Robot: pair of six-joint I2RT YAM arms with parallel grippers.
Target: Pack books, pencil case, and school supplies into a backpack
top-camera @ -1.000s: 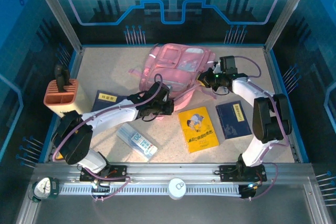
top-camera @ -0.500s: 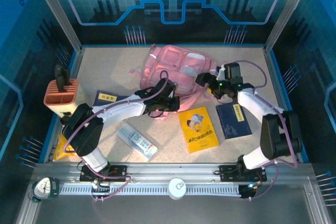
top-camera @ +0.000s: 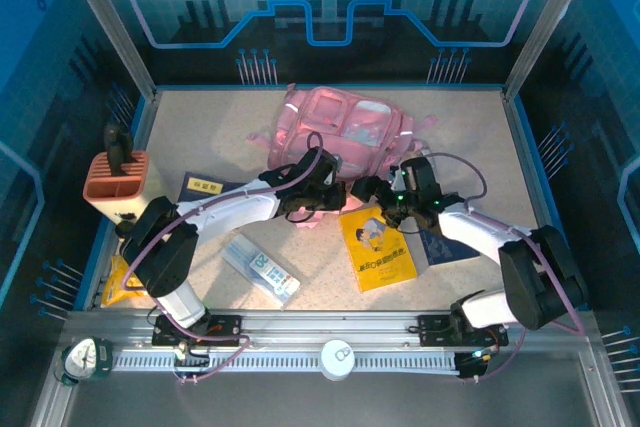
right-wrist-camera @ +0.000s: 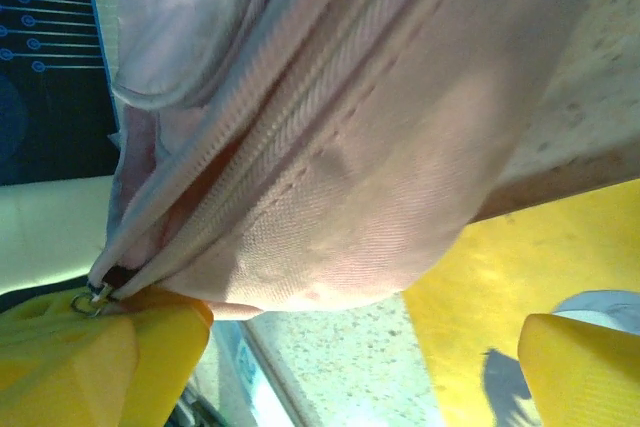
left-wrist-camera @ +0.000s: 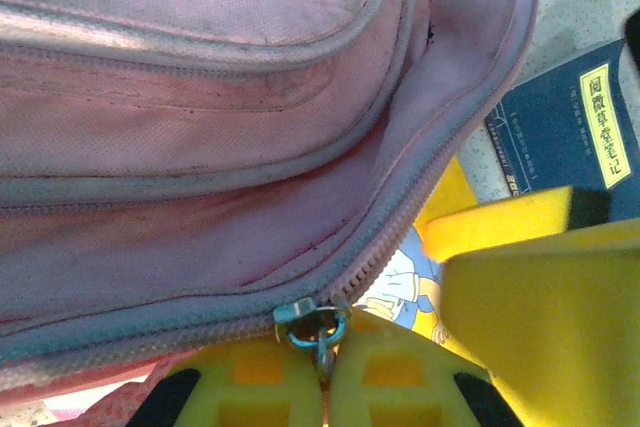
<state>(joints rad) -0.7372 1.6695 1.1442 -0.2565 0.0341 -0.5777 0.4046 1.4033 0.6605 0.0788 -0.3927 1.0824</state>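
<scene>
The left claw (left-wrist-camera: pixel 322 352) is clamped on the backpack's (top-camera: pixel 345 127) zip pull (left-wrist-camera: pixel 312 319); the right claw (top-camera: pixel 368 193) is spread wide at its 5 o'clock.

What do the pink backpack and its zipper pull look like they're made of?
The backpack looks like woven synthetic fabric, matte: fine weave and stitched seams show. The zipper pull looks like shiny metal, going by its glint, though plated plastic is possible.

Pink backpack (right-wrist-camera: pixel 350 177) beside yellow book (right-wrist-camera: pixel 480 287)
</scene>
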